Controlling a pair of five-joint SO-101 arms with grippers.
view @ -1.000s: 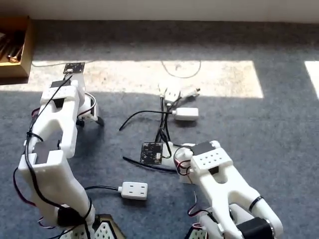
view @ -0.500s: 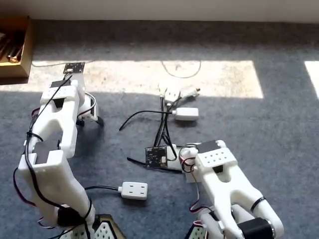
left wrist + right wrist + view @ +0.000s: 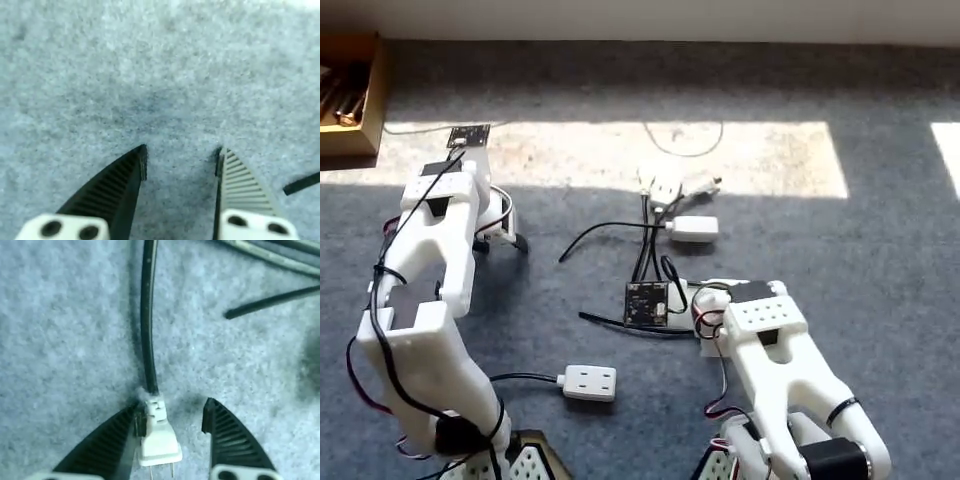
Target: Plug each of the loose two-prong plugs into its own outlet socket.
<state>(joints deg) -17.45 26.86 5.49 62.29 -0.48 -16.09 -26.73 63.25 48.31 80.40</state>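
Toward the near edge of the grey carpet (image 3: 880, 250), your right gripper (image 3: 171, 407) has its fingers spread around the white two-prong plug (image 3: 159, 442) on its black cord (image 3: 146, 315). Your left gripper (image 3: 181, 152) has its fingers apart over carpet toward the left edge.

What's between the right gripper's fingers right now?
In the right wrist view, a white two-prong plug with its black cord lies on the carpet inside the open right gripper, against one finger and clear of the other.

Hard sunlight: one bright band (image 3: 580, 155) crosses the far carpet (image 3: 890, 270), with a second patch at the right edge — near carpet in shade. Wrist views evenly, softly lit.
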